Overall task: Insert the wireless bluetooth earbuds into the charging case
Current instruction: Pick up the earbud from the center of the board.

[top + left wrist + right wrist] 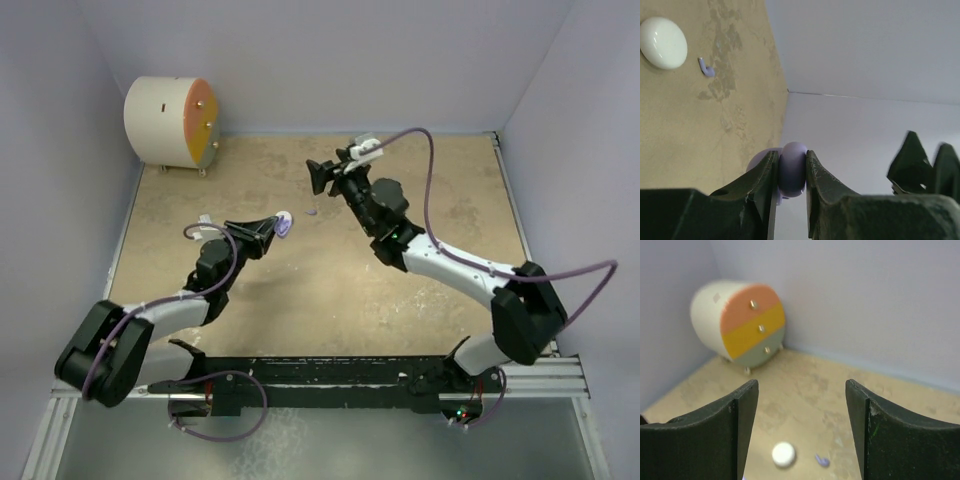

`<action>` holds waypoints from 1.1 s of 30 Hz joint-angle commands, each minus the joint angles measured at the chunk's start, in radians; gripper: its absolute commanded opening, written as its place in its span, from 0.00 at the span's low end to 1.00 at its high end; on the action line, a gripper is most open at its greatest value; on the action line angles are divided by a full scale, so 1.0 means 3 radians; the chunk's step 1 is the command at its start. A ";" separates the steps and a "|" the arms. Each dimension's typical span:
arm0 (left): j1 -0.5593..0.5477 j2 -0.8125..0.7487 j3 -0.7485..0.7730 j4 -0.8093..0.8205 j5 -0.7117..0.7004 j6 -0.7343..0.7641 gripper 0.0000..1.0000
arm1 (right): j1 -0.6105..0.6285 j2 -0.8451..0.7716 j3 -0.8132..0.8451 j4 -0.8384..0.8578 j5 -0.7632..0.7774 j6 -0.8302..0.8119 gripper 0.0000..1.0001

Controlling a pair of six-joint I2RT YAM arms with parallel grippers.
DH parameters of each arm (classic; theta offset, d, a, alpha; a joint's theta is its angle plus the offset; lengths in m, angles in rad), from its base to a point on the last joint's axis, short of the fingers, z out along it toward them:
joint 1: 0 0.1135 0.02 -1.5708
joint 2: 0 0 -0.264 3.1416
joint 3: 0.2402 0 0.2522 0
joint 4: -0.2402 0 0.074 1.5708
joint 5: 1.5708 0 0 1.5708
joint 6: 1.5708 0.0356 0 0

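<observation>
My left gripper (268, 232) (791, 156) is shut on a lilac round charging case (285, 226) (792, 167) and holds it off the table. One lilac earbud (312, 212) (706, 68) (822, 460) lies on the table just right of it. A white round case (663, 35) (784, 454) lies beside that earbud; the top view shows it partly, behind the held lilac case. My right gripper (322, 178) (802, 390) is open and empty, raised above the white case and the earbud. No white earbuds and no second lilac one are in view.
A round toy cabinet (170, 122) (740, 320) with orange, yellow and green drawers stands in the far left corner. Pale walls close the tan table (300, 300) on three sides. The black rail (330, 375) runs along the near edge.
</observation>
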 commanded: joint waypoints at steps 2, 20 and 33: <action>0.0056 -0.0662 0.0071 -0.0918 -0.0241 0.0658 0.00 | -0.0142 0.0596 0.0520 -0.1118 -0.0246 0.0296 0.73; 0.0080 -0.1000 -0.0014 -0.1151 -0.0249 0.0750 0.00 | -0.0255 0.1712 0.1429 -0.1681 -0.0463 0.0786 0.71; 0.0088 -0.0948 -0.0066 -0.1026 -0.0199 0.0720 0.00 | -0.0318 0.2030 0.1608 -0.1812 -0.0535 0.0958 0.71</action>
